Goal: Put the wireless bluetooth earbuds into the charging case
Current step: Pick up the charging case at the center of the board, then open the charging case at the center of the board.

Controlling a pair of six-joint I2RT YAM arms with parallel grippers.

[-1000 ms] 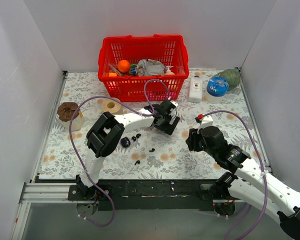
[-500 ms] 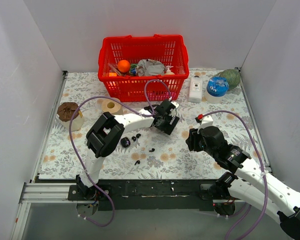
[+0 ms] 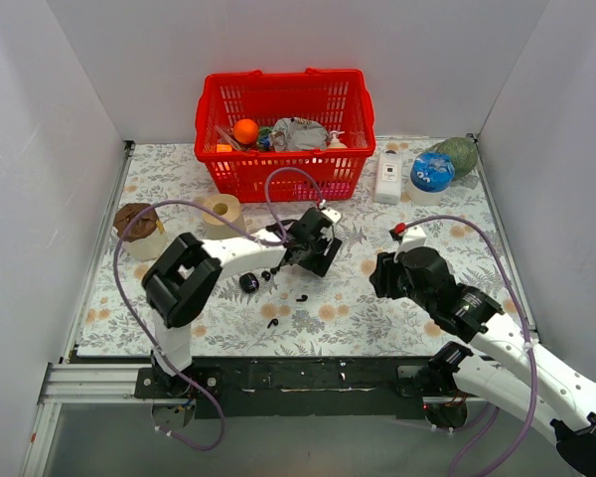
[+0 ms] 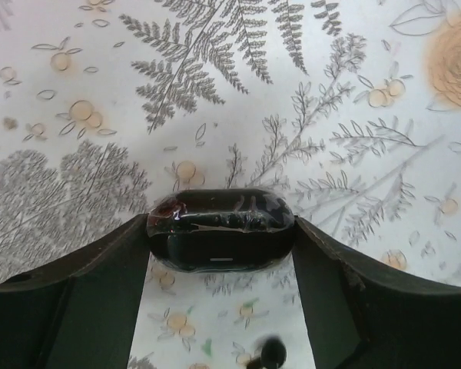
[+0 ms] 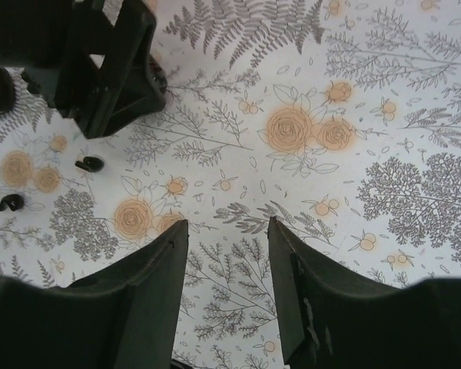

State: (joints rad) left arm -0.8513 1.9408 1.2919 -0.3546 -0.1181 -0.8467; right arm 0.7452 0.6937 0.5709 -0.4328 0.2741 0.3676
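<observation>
Top external view, from the left: a tan tape roll [image 3: 220, 209] lies on the floral worktop [image 3: 159, 169], just in front of the left corner of a red basket [image 3: 281, 129]. The left tool [image 3: 308, 250] sits low over the middle of the worktop. Left wrist view shows its two fingers [image 4: 100, 269] pressed against the ends of the charging case [image 4: 221, 231], pinching the glossy black oval crosswise; whether the case rests on the surface or hangs above it I cannot tell. The wireless bluetooth earbuds [image 3: 272, 322] lie loose on the worktop, nearer the arm bases than that tool and apart from each other. The second earbud [image 3: 301, 296] lies close below the left tool. Further right, the right tool [image 3: 385, 275] hangs over bare pattern. Right wrist view shows its fingers [image 5: 146, 300] spread with nothing between them.
</observation>
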